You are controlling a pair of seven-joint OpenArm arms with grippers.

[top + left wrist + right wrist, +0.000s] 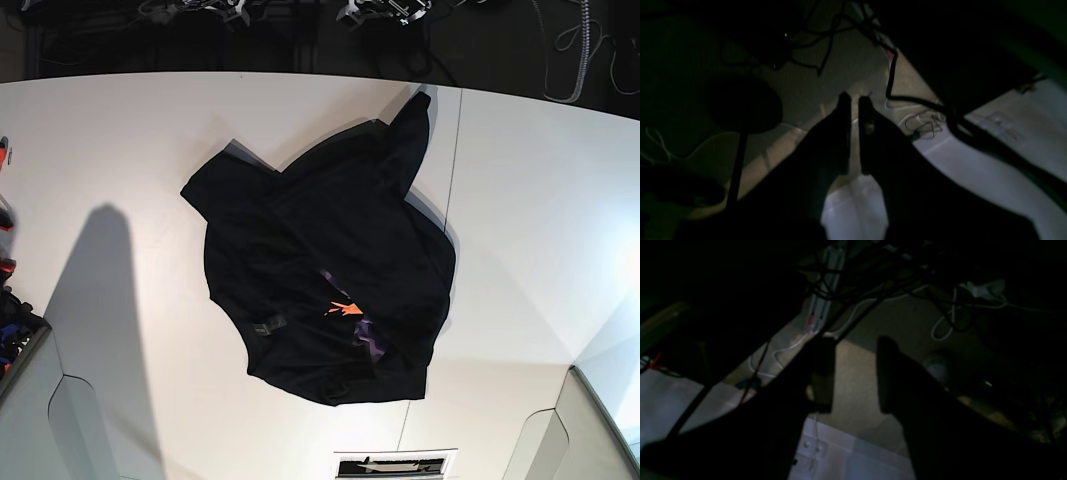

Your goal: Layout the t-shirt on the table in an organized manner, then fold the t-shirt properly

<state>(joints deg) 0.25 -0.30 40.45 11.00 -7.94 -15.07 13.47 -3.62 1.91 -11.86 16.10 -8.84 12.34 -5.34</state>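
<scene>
The t-shirt [325, 265] lies crumpled near the middle of the table [120, 130], mostly its plain black side up. A small patch of orange and purple print shows at a fold toward the near edge of the heap. One sleeve reaches toward the far edge of the table and ends just short of it; another corner pokes out to the left. The shirt's near hem stops short of the near table edge.

Bare white tabletop lies open on all sides of the shirt, widest on the left and right. A thin dark seam line [455, 160] runs near-to-far under the right part of the shirt.

Left gripper [854, 100]: jaws nearly together with a narrow slit between them, holding nothing, out past the table edge over the floor [840, 66] and cables [893, 83].

Right gripper [855, 346]: jaws parted with a clear gap, empty, also over floor beyond the table edge.
</scene>
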